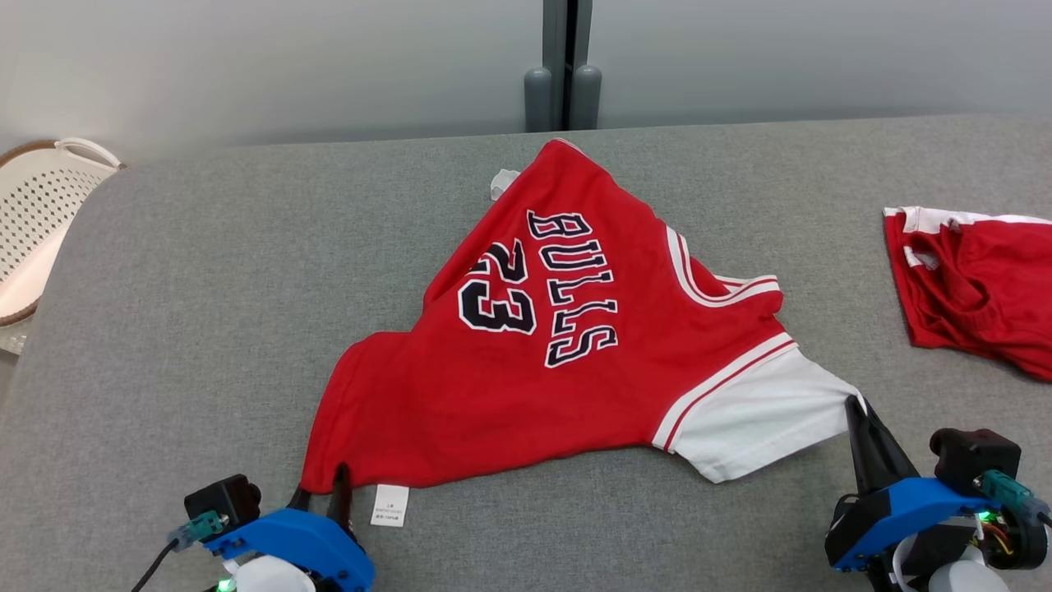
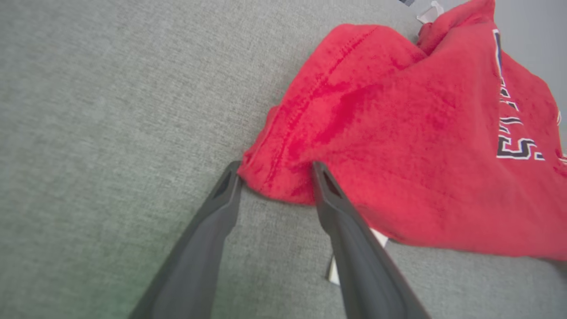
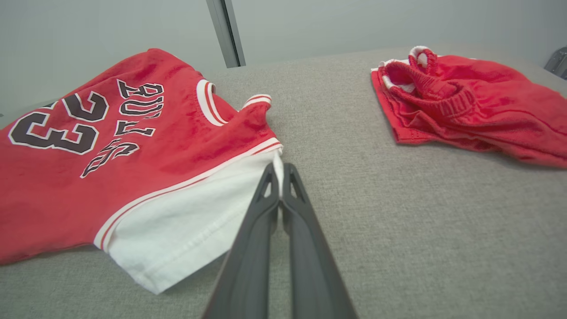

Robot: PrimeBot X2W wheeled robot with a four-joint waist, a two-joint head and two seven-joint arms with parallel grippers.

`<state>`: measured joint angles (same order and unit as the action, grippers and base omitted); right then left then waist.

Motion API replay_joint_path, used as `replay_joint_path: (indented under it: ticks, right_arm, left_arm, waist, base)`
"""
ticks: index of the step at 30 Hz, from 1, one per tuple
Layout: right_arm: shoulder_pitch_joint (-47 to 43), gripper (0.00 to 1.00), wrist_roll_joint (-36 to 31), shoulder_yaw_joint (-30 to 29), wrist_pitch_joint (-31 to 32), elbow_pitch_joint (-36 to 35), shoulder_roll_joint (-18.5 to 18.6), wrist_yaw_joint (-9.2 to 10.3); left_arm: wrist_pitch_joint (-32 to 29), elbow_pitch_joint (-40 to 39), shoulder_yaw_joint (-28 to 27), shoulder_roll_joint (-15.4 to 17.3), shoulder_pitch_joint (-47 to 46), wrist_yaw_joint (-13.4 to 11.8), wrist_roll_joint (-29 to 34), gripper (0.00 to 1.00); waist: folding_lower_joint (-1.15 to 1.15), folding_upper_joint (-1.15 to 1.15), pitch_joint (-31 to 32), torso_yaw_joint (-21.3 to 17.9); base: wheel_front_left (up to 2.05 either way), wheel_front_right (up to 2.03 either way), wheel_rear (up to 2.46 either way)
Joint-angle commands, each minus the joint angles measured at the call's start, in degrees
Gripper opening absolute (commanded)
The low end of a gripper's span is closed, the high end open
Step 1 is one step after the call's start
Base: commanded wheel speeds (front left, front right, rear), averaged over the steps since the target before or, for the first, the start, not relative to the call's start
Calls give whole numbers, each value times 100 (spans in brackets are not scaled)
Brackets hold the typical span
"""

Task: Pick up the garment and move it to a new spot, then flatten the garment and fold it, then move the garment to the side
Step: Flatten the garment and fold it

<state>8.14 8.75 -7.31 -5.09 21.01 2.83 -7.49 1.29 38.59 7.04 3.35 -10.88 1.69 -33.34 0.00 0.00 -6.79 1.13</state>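
From the head camera: red knit jersey (image 1: pixel 526 395) near the middle of the grey woven counter (image 1: pixel 205 288), pulled into a rough triangle, with "BULLS" and "23" in black, white-edged letters running sideways. White sleeve (image 1: pixel 756 419) with red-and-white striped trim at the near right corner. Left claw (image 1: pixel 322 485) at the near left hem corner, dark fingers apart, one on each side of the cloth. Small white care label (image 1: pixel 390 503) just beside it, sticking out from under the hem. Right claw (image 1: pixel 855 407) pinched tight on the tip of the sleeve. Crumpled red shorts (image 1: pixel 978 288) with a white waistband well apart at the right edge. White perforated laundry basket (image 1: pixel 41 214) off the counter's left end.

From the left wrist: left claw (image 2: pixel 277 170) spread wide, with the rounded hem corner of the jersey (image 2: pixel 398 155) between the two tapered matte fingertips, touching both but not squeezed. Fuzzy nap and a stitched seam line on the red cloth. Care label (image 2: pixel 333 270) partly behind one finger. Fine heathered weave on the counter (image 2: pixel 110 110).

From the right wrist: right claw (image 3: pixel 278 170) fully closed, with a thin edge of the sleeve (image 3: pixel 177 230) clamped between the tips. Jersey (image 3: pixel 66 199) draped in soft folds to the left, shorts (image 3: pixel 465 110) bunched around a ribbed elastic band at the upper right, grey counter (image 3: pixel 398 221) between them.
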Motion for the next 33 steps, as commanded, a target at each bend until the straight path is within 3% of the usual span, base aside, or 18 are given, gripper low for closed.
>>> replay_joint_path:
  ticks: [1, 2, 3, 10, 16, 25, 33]
  right_arm:
    - [-78, 0, 26, 10, 11, -53, 13, -2]
    - [-88, 0, 34, 18, 29, -99, 13, -1]
    - [-100, 0, 46, 30, 29, -141, 12, -1]
    - [-143, 0, 342, 88, -14, -401, 12, -1]
    - [-26, 0, 882, 103, -83, -838, 13, -2]
    - [146, 0, 1531, 11, 34, -2654, 265, -2]
    - [485, 0, 1905, -425, 528, -4654, 414, -2]
  left_arm:
    - [-3, 65, -33, -16, -79, 37, -83, 25]
    - [-22, 133, -55, -20, -112, 70, -170, 6]
    - [-29, 190, -53, -26, -139, 92, -211, 0]
    - [232, 264, -13, -32, -371, 343, -552, 0]
    - [432, -304, 27, -44, -505, 510, -1007, 0]
    - [51, -2712, 25, 33, -398, 546, -1817, 0]
    - [-791, -5353, -63, 245, -666, -20, -2131, 0]
  waist:
    - [0, 0, 0, -7]
    - [0, 0, 1, -13]
    - [0, 0, 2, -20]
    - [0, 0, 46, -68]
    - [0, 0, 260, -82]
    - [0, 0, 783, -153]
    - [0, 0, 977, -309]
  base:
    - [0, 0, 0]
    - [0, 0, 0]
    - [0, 0, 0]
    - [0, 0, 0]
    - [0, 0, 0]
    - [0, 0, 0]
    - [0, 0, 0]
